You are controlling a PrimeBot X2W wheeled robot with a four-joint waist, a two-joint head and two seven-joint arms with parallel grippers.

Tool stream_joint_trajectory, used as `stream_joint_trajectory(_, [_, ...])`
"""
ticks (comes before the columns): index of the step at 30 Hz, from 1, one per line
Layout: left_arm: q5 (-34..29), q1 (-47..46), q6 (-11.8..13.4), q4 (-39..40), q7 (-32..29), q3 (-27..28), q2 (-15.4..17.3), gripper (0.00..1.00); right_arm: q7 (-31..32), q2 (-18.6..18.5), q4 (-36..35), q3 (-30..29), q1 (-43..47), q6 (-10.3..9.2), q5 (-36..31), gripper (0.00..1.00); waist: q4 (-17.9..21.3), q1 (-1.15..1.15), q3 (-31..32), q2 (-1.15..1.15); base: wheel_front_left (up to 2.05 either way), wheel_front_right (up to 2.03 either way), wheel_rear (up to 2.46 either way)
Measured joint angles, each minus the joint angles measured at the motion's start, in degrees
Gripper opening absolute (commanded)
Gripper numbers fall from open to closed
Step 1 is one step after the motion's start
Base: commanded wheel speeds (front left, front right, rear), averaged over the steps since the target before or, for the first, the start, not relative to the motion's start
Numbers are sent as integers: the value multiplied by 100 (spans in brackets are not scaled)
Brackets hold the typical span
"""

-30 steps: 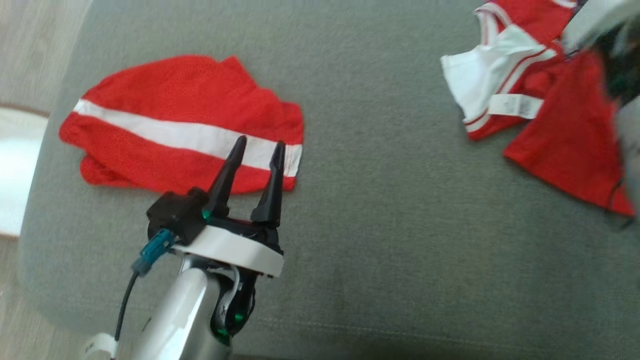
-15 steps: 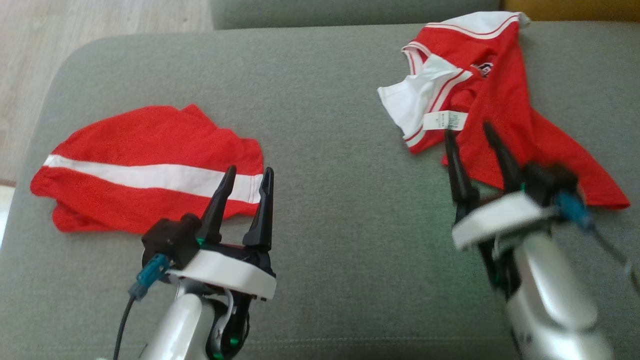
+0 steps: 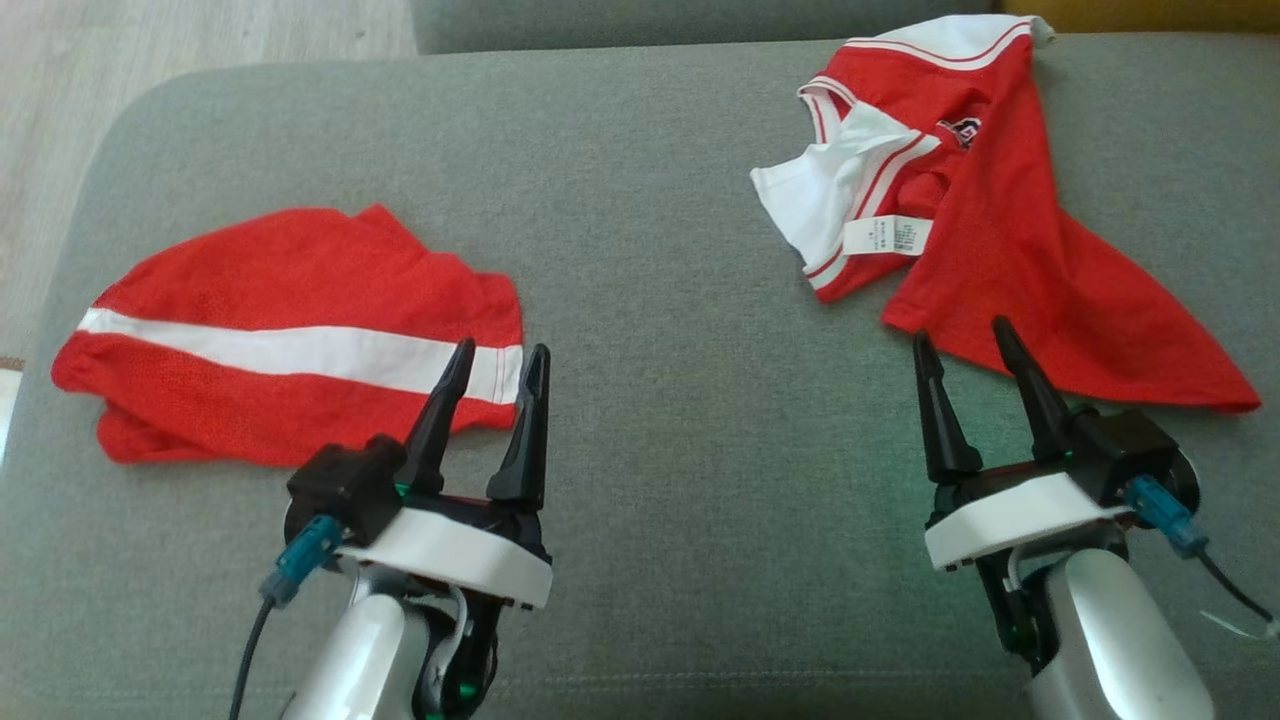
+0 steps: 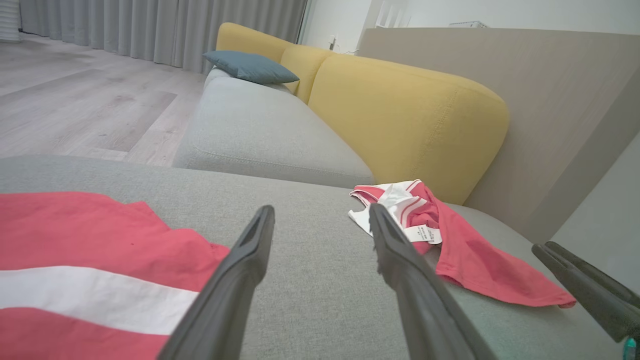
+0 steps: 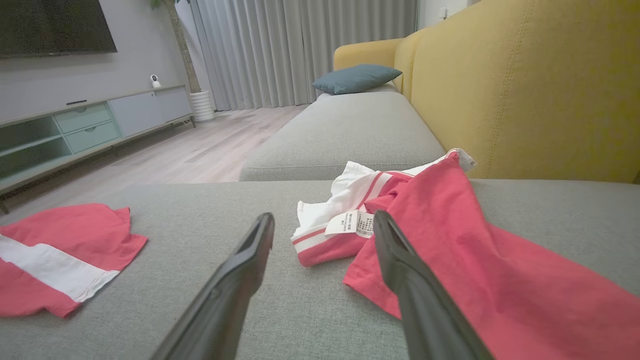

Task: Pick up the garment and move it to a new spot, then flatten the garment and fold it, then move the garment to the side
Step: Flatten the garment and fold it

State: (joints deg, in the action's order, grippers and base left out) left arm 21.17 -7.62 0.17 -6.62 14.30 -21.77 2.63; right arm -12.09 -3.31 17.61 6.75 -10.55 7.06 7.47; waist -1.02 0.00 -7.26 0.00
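A crumpled red and white garment (image 3: 1000,240) with a white label lies at the far right of the grey sofa seat (image 3: 680,300); it also shows as the garment (image 5: 450,240) in the right wrist view. My right gripper (image 3: 960,332) stands open just short of its near edge, nothing between its fingers. A folded red garment with a white stripe (image 3: 290,340) lies at the left. My left gripper (image 3: 502,350) is open and empty by its right end. The wrist views show the left gripper (image 4: 321,210) and the right gripper (image 5: 324,217) with jaws spread.
A yellow backrest (image 5: 525,85) rises behind the seat. Another grey seat (image 4: 260,130) with a blue cushion (image 4: 250,67) extends beyond. Wood floor (image 3: 200,40) lies past the seat's left edge. A low cabinet (image 5: 90,125) stands by the far wall.
The head view has shifted. My right gripper came back from over the crumpled garment to just short of its near edge. The left gripper has stayed open by the striped garment.
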Motion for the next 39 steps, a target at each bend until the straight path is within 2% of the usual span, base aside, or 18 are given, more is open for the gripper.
stream_joint_trajectory(13, [0, -55, -18, -15, 0, -73, 0, 100, 194, 31, 687, -476, -79, 0, -746, 100, -302, 0, -228, 0, 0, 0, 0])
stream_joint_trajectory(31, [-33, -390, -24, -12, 0, -205, -2, 100, 388, 29, 2192, -1372, -1423, 0, -1470, 100, -687, 0, -921, 0, 0, 0, 0])
stream_joint_trajectory(32, [-33, -395, -24, -13, 0, -203, -2, 100, 385, 29, 2247, -1402, -1480, 0, -1515, 80, -705, 0, -956, 0, 0, 0, 0])
stream_joint_trajectory(33, [-33, -405, -24, -16, 0, -202, -1, 100, 364, 27, 2280, -1424, -1534, 0, -1536, 14, -719, 0, -982, 0, 0, 0, 0])
stream_joint_trajectory(34, [-33, -417, -24, -18, 0, -196, -2, 100, 339, 27, 2320, -1441, -1601, 0, -1570, 0, -721, 0, -998, 0, 0, 0, 0])
stream_joint_trajectory(39, [-33, -437, -24, -55, 0, -158, -2, 100, 112, 27, 2387, -1545, -1713, 1, -1560, 0, -587, 0, -929, 0, 0, 0, 0])
